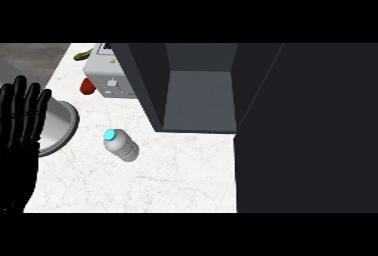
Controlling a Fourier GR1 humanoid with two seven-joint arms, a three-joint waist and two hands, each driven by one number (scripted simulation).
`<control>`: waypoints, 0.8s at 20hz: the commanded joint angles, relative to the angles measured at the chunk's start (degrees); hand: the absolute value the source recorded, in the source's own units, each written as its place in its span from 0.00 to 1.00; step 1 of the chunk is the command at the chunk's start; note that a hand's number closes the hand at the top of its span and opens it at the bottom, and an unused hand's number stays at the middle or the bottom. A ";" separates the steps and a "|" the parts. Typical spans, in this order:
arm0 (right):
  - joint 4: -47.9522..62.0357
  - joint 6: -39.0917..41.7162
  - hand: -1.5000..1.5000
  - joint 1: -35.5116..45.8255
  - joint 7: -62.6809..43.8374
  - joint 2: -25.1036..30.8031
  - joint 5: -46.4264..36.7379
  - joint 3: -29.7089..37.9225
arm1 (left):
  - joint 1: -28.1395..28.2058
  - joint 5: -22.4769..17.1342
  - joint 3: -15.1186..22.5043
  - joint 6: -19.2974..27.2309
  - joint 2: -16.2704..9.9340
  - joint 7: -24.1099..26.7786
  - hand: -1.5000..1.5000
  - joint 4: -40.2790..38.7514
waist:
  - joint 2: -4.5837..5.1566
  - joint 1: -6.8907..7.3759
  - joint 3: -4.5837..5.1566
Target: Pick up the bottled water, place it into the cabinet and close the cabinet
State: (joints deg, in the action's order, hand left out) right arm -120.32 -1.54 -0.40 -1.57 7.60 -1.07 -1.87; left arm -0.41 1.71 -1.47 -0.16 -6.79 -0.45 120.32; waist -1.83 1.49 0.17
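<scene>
A white marbled counter (148,185) is filling the middle and lower left of the frame. The bottled water (120,145) is standing on it at centre left, seen steeply from above, showing a bright cyan cap and a clear ribbed body; it is sitting apart from everything else, with bare counter all round it.

The cabinet (199,95) is taking up the upper middle of the frame. It is dark grey and is standing open, showing a paler grey inner floor between its side walls. Its door (310,130) is hanging as a broad dark panel that is covering the whole right side of the frame and hiding the counter there. The bottle is lying below and to the left of the cabinet's opening, outside it.

The left hand (21,125) is showing at the left edge of the frame, black, with fingers straight, spread apart and pointing up; it is resting there and holding nothing. Just beside it a round metal bowl or pan (59,127) is sitting partly behind the fingers.

In the upper left a pale grey boxy appliance (109,75) is standing against the cabinet's left wall, a red item (87,86) is lying at its left side, and a green item (83,54) is lying further up. The right hand is not showing anywhere.
</scene>
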 commanded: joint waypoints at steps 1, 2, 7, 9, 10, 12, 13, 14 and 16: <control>-2.51 -0.38 0.00 -2.89 2.22 -1.46 -1.97 -1.46 | 2.98 2.90 1.18 2.31 1.54 -2.33 0.00 5.92 | 1.71 -1.39 -0.18; -7.33 -1.08 0.00 -0.29 -4.79 -0.20 0.11 0.89 | 8.06 3.85 1.30 1.63 2.33 4.27 0.00 3.98 | 1.68 -1.35 -0.14; -5.86 4.86 0.00 -9.24 -0.50 -2.67 4.90 -7.54 | 4.81 -5.88 2.42 11.39 6.57 -6.27 0.00 1.58 | 1.62 -1.47 -0.10; -10.09 5.80 0.00 -12.37 -2.94 -2.59 3.88 -11.97 | 4.36 -5.14 4.40 14.95 6.65 -7.70 0.00 2.10 | 1.52 -2.09 -0.12; -10.95 5.06 0.00 -10.82 -6.13 -2.26 5.01 -10.49 | 4.60 -4.70 6.09 16.35 6.68 -10.34 0.00 5.14 | 1.58 -1.64 -0.16; -17.27 6.41 0.00 -14.34 -7.23 -0.59 6.92 -9.92 | 5.35 -4.60 7.67 18.19 6.72 -13.41 0.00 8.25 | 1.55 -1.84 -0.19; -14.57 5.96 0.00 -11.16 -8.75 -0.95 8.47 -8.09 | 4.08 -3.10 8.80 18.55 6.74 -14.86 0.00 9.58 | 1.72 -1.53 -0.19; -20.49 5.45 0.00 -16.14 -9.53 -1.36 6.47 -11.80 | 7.85 -0.41 12.46 21.83 6.75 -16.05 0.00 13.48 | 1.51 -1.70 -0.20; -25.36 5.06 0.00 -15.12 -13.82 -0.43 7.01 -11.32 | 2.34 2.19 13.71 24.54 6.76 -19.20 0.00 11.91 | 1.66 -1.91 -0.19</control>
State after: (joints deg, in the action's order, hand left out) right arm -137.81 3.26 -13.75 -9.98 6.14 4.53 -12.21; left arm 3.62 1.18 8.06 19.04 -0.42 -15.04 129.97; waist -0.24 -0.26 -0.02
